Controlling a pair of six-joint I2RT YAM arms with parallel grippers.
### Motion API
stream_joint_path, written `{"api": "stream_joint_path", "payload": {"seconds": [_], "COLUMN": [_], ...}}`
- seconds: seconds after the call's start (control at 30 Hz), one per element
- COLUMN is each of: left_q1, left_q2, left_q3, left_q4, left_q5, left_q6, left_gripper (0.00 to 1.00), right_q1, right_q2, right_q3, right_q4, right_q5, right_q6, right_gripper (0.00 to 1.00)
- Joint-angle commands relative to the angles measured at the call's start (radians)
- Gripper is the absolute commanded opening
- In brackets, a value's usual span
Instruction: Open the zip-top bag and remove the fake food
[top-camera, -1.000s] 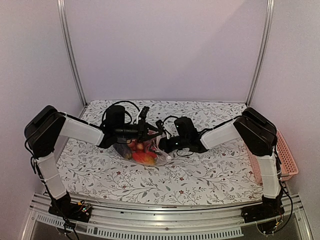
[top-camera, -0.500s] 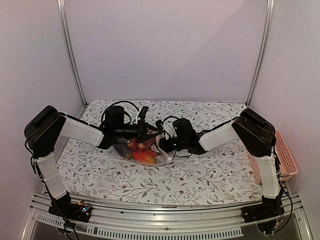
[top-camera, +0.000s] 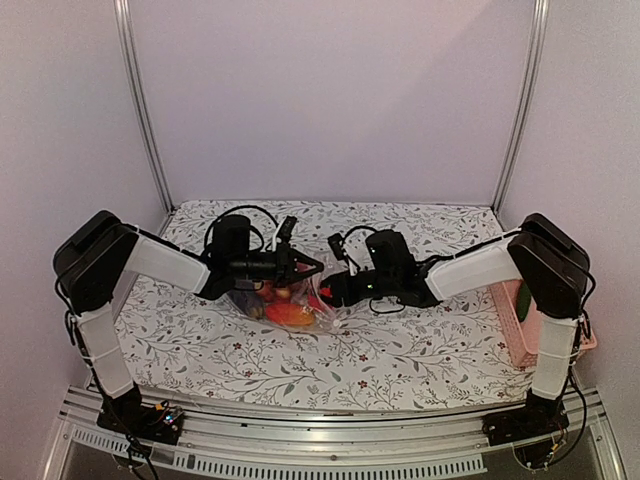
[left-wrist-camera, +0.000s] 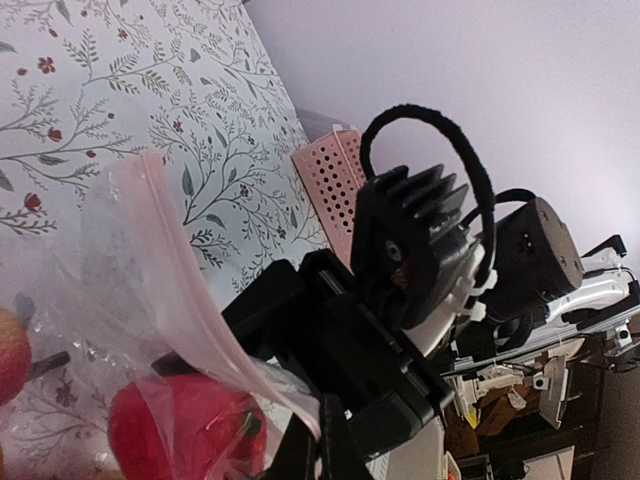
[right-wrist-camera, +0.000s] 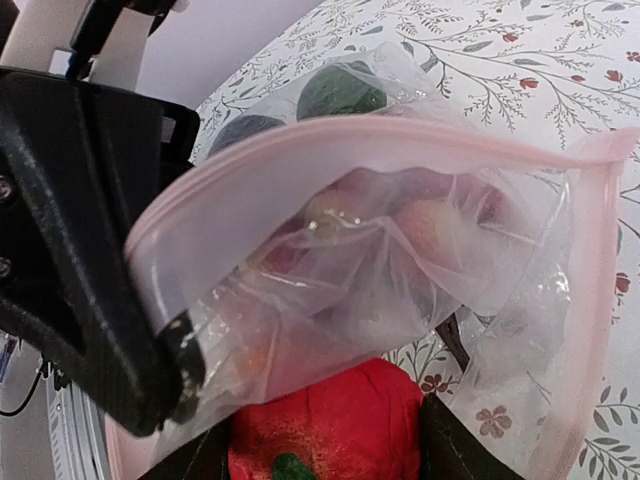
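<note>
The zip-top bag (top-camera: 285, 302) lies mid-table, its pink-edged mouth (right-wrist-camera: 350, 140) held open. It holds fake food: an orange piece (top-camera: 288, 315), a dark purple one (top-camera: 247, 303) and a dark green one (right-wrist-camera: 340, 92). My left gripper (top-camera: 312, 266) is shut on the bag's upper lip; in the left wrist view its fingers (left-wrist-camera: 322, 448) pinch the pink strip (left-wrist-camera: 170, 255). My right gripper (top-camera: 327, 292) is at the bag's mouth, shut on a red round piece with a green stem (right-wrist-camera: 330, 420), which also shows in the left wrist view (left-wrist-camera: 185, 430).
A pink mesh basket (top-camera: 560, 300) stands at the table's right edge beside the right arm, with a green piece (top-camera: 523, 300) inside; it also shows in the left wrist view (left-wrist-camera: 335, 190). Floral cloth covers the table (top-camera: 400, 350). Metal frame posts stand at the back corners.
My right arm has drawn back to the right with the red piece in its fingers, uncovering the basket's inside. The left gripper keeps hold of the bag's lip.
</note>
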Motion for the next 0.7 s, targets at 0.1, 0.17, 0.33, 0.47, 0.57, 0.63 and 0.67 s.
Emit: {"api": "stream_joint_path", "payload": {"seconds": [0.1, 0.17, 0.33, 0.47, 0.57, 0.63, 0.67], "left_q1": [0.012, 0.012, 0.011, 0.011, 0.011, 0.012, 0.012], "left_q2": [0.038, 0.045, 0.062, 0.074, 0.084, 0.085, 0.086], "left_q3": [0.011, 0.014, 0.026, 0.032, 0.036, 0.037, 0.038], "left_q4": [-0.011, -0.011, -0.003, 0.004, 0.014, 0.017, 0.018], "left_q5": [-0.018, -0.016, -0.009, -0.002, 0.003, 0.003, 0.003], "left_q6": [0.03, 0.031, 0.028, 0.024, 0.019, 0.017, 0.017], "left_gripper": [0.0, 0.0, 0.0, 0.0, 0.0, 0.0, 0.0], "right_q1": [-0.053, -0.068, -0.132, -0.232, -0.346, -0.415, -0.447], "right_q2": [-0.154, -0.21, -0.36, -0.488, -0.555, -0.614, -0.632], "right_q3": [-0.156, -0.201, -0.297, -0.34, -0.371, -0.379, -0.382], "right_q4": [-0.015, -0.021, -0.052, -0.135, -0.19, -0.232, -0.258], "right_q5": [-0.019, -0.025, -0.026, -0.011, -0.005, 0.009, 0.018], "right_q6": [0.016, 0.018, 0.025, 0.01, -0.011, -0.026, -0.037], "right_gripper": [0.38, 0.38, 0.39, 0.39, 0.39, 0.39, 0.39]}}
